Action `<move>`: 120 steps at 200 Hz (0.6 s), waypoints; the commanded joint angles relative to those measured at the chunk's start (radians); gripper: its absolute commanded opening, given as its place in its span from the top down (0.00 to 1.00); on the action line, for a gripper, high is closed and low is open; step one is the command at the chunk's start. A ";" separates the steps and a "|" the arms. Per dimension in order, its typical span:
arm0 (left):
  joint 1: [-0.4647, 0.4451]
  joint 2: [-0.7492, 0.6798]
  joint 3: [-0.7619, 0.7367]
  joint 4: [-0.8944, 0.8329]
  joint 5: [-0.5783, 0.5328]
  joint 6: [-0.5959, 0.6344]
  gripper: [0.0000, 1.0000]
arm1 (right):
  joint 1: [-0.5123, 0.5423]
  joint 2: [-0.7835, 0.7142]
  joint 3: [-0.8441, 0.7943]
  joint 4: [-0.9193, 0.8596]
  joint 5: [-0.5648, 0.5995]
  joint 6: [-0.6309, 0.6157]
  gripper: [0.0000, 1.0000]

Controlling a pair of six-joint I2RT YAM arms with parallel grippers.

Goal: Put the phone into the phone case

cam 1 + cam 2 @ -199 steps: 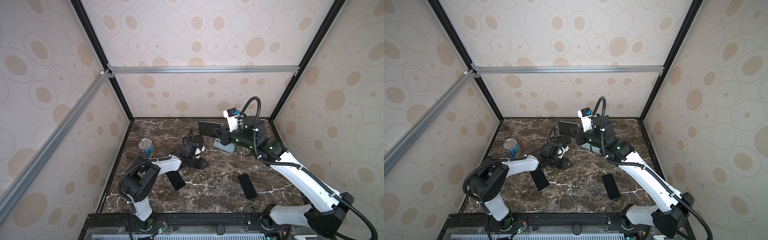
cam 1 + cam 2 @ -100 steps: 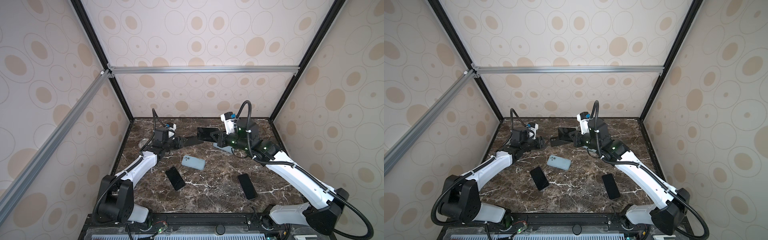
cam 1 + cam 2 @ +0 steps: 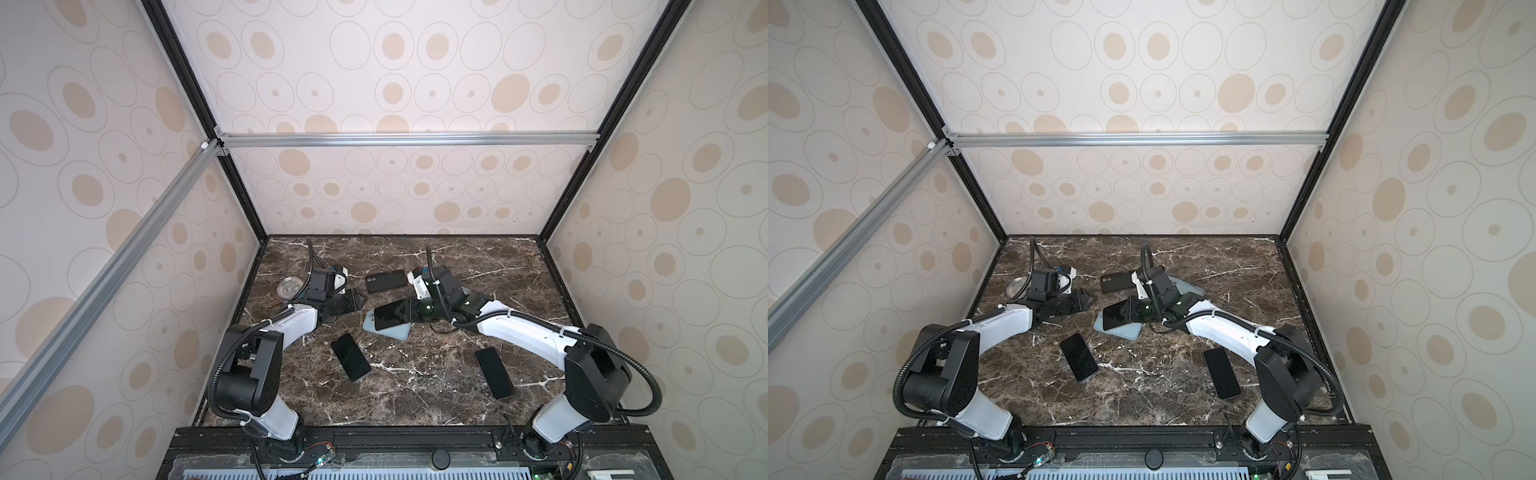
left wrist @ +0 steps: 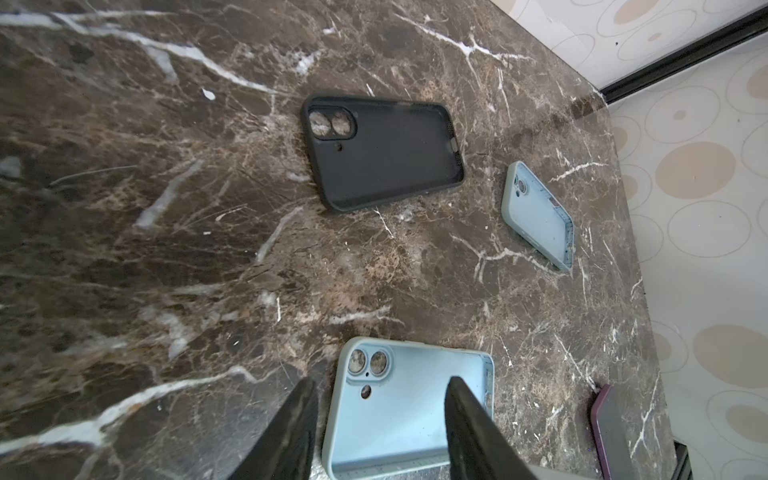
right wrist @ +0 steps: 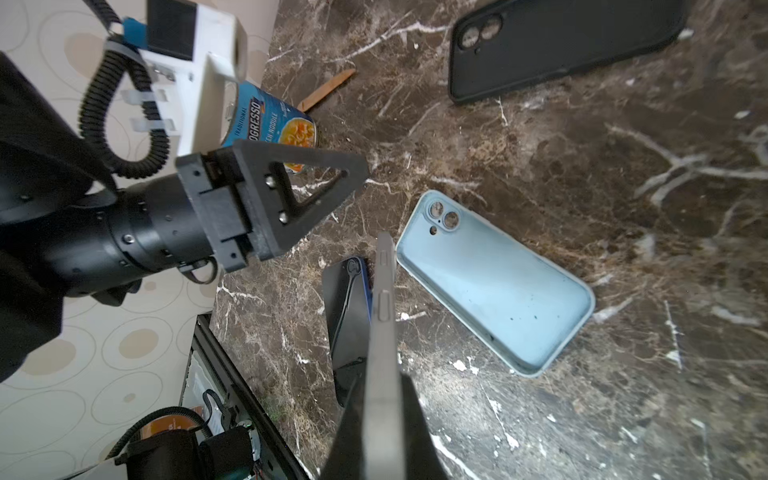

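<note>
Marble (image 3: 415, 395), gripper (image 5: 381, 380) holds phone (image 5: 382, 316), seemingly over case (image 5: 494, 286)

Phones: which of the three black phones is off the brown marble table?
The black phone gripped in the right claw, close to the light blue phone case. The front-left phone and front-right phone lie flat on the marble table.

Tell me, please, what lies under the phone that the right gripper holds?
The light blue case lies open side up on the marble table, empty in the right wrist view. In both top views the phone covers much of it; whether they touch is unclear.
</note>
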 commanded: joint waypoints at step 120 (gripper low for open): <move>0.010 0.025 0.000 0.020 -0.031 0.005 0.50 | -0.047 0.097 -0.083 0.148 -0.104 0.081 1.00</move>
